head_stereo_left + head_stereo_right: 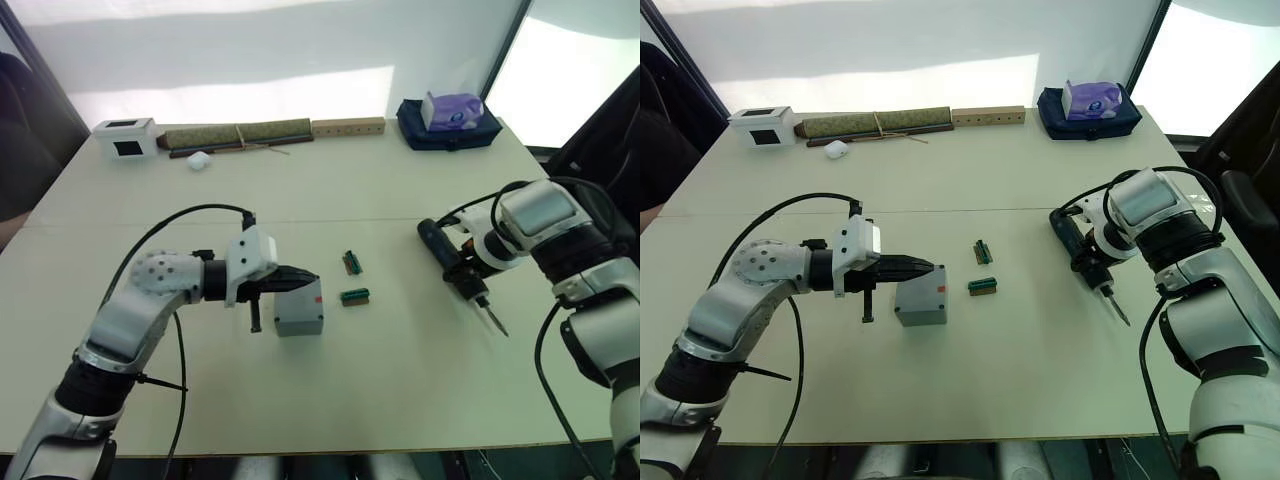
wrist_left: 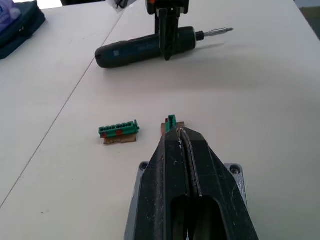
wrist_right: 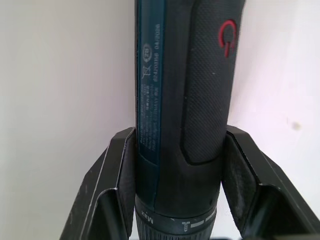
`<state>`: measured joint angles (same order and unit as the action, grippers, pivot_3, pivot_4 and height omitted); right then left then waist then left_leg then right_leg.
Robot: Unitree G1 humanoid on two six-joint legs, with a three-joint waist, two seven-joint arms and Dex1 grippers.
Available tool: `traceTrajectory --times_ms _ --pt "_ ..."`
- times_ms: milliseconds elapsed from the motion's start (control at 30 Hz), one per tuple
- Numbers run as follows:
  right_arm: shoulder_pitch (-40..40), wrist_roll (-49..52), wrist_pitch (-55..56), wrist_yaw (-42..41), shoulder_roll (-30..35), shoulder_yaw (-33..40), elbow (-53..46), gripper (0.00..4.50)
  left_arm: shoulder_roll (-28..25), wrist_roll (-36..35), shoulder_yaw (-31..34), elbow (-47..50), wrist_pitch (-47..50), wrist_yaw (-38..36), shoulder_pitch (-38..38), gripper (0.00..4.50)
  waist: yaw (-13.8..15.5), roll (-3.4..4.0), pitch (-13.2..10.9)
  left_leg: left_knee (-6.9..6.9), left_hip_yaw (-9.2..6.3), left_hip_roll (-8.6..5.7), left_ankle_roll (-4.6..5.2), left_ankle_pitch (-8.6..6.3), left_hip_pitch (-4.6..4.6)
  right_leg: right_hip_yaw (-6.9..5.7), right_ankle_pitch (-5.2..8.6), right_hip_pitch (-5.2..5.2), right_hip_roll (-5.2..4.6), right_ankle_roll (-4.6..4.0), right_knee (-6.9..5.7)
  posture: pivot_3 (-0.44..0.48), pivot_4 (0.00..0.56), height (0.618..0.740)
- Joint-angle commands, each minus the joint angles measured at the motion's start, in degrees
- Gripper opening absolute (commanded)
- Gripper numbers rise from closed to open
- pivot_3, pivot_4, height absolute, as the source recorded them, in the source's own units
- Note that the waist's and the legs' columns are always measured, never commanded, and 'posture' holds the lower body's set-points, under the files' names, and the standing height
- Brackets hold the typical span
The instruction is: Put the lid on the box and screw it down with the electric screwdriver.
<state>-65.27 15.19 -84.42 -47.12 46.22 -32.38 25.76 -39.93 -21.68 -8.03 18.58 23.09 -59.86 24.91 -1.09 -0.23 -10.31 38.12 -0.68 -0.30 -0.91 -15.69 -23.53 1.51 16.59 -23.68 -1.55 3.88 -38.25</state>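
The grey box (image 1: 298,312) with a small red mark stands in the middle of the table. Its top face, the lid (image 2: 233,172), shows a screw hole at each near corner; I cannot make out the seam between lid and box. My left gripper (image 1: 308,276) is shut, its fingertips (image 2: 181,145) lying over that top face. To the right, the black electric screwdriver (image 1: 452,257) lies low over the table, its metal bit (image 1: 497,322) pointing toward the near edge. My right gripper (image 3: 177,165) is shut on its body, one finger on each side.
Two small green circuit pieces (image 1: 352,262) (image 1: 354,296) lie between box and screwdriver. Along the far edge stand a white box with a dark window (image 1: 125,138), a rolled mat (image 1: 240,133), a wooden strip (image 1: 348,127) and a blue pouch (image 1: 448,128).
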Motion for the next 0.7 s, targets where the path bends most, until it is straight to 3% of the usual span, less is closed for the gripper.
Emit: traceTrajectory --times_ms 33,133,300,467,700 --pt "0.04 0.93 7.36 -1.70 4.74 6.64 -16.34 1.80 -1.40 -0.07 1.99 -1.57 -1.73 -1.72 0.62 0.00 0.16 0.05 -0.03 0.00 0.00 0.00 0.00 0.00 -0.03 0.00 0.00 -0.03 0.00 0.00 0.00 0.000 0.150 0.740" --pt "7.62 8.06 15.61 -1.43 -0.11 22.34 -29.20 1.80 -1.27 0.91 1.00 -6.43 -2.93 -3.29 2.59 0.00 0.41 0.03 -0.02 -0.03 -0.08 -0.01 0.00 0.00 -0.09 -0.09 0.00 -0.01 0.00 0.00 0.08 0.000 0.150 0.740" --pt "15.62 14.27 30.29 11.72 -19.95 41.71 -39.35 1.80 -1.71 1.18 -0.06 -9.04 -3.50 -6.36 4.06 0.00 0.08 0.00 -0.01 0.01 -0.04 0.03 0.00 0.00 -0.07 -0.04 -0.01 0.01 0.06 0.01 0.01 0.000 0.150 0.740" --pt "20.35 19.31 40.25 12.64 -30.09 43.72 -45.41 1.80 -1.56 1.02 -0.47 -10.12 -2.80 -8.54 4.51 0.00 0.66 -0.01 0.00 0.04 -0.03 -0.05 -0.01 0.01 -0.09 -0.06 -0.01 0.02 -0.07 0.01 -0.02 0.000 0.150 0.740" --pt "27.01 20.26 47.11 11.23 -33.58 38.77 -48.35 1.80 -1.03 1.40 -1.50 -11.08 -2.12 -9.90 4.15 0.00 0.08 -0.01 0.00 0.05 -0.02 -0.06 -0.01 0.01 -0.01 -0.02 -0.04 0.05 -0.05 0.07 -0.04 0.000 0.150 0.740"
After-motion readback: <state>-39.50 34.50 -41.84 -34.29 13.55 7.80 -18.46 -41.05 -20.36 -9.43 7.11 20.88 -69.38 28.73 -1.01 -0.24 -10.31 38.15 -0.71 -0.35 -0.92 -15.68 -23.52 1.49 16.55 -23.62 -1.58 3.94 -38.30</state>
